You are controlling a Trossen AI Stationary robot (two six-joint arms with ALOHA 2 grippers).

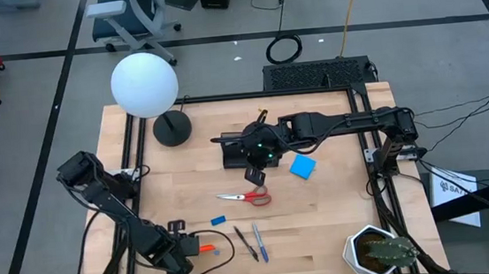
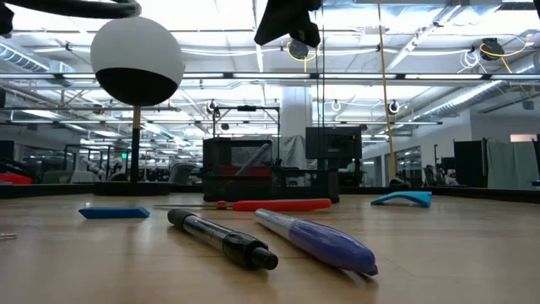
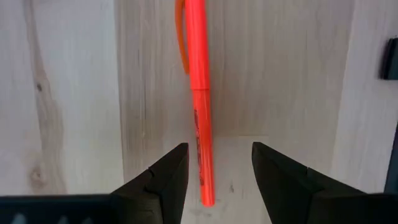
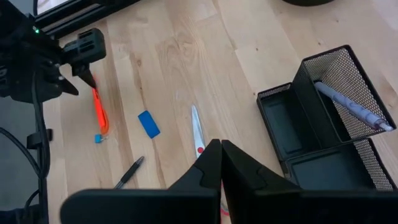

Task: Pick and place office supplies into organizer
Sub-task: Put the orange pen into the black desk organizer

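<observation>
The orange pen (image 3: 200,93) lies flat on the table. My left gripper (image 3: 219,146) is low over its end, open, one finger on each side of the pen without touching it; in the high view it is near the table's front left (image 1: 186,247). My right gripper (image 4: 219,163) is shut and empty, hovering between the black organizer (image 1: 237,151) and the red-handled scissors (image 1: 245,196). A greyish pen (image 4: 351,107) leans in the organizer's tall mesh section (image 4: 336,93). The blue pad (image 1: 302,166), blue eraser (image 1: 218,219) and two pens (image 1: 252,241) lie on the table.
A lamp with a white globe (image 1: 144,84) and round black base (image 1: 172,128) stands at the far left. A potted cactus (image 1: 381,251) sits at the front right corner. In the low view the black pen (image 2: 224,241) and blue pen (image 2: 316,241) lie closest.
</observation>
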